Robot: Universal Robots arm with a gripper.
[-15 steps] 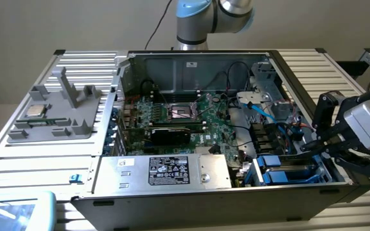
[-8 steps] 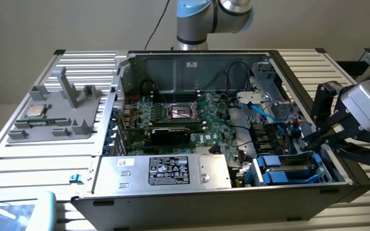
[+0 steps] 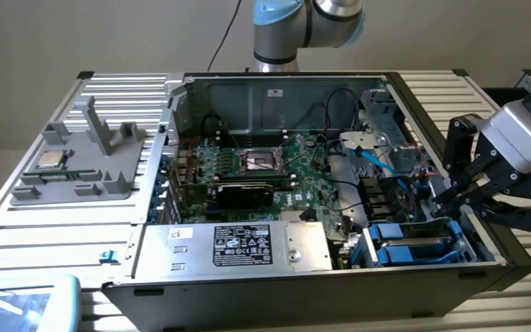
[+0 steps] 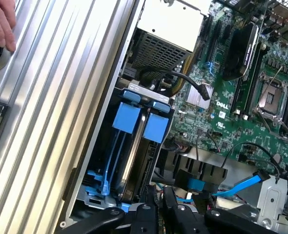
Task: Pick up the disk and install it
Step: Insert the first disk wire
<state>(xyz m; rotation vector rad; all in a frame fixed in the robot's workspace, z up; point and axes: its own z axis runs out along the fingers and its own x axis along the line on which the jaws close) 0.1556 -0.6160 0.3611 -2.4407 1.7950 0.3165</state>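
The disk [image 4: 134,156] stands on edge in the drive bay at the case's front corner, a silver slab between bright blue bracket parts with two blue tabs [image 4: 127,117] on top. In the exterior view the blue bracket [image 3: 413,243] shows in the bay at the lower right of the open computer case [image 3: 275,273]. My gripper [image 3: 445,199] hangs just above and to the exterior view's right of that bay, over the case's side wall. Its black fingers [image 4: 148,217] stand close together in the wrist view, shut, with nothing seen between them, a short way off the bay's end.
A silver power supply box [image 3: 238,245] with a black label sits beside the bay. The motherboard [image 3: 265,166] and a blue cable [image 3: 376,158] lie further in. A grey fixture [image 3: 81,166] holds a processor chip [image 3: 52,159]. A person's hand [image 4: 0,22] rests on the ribbed table.
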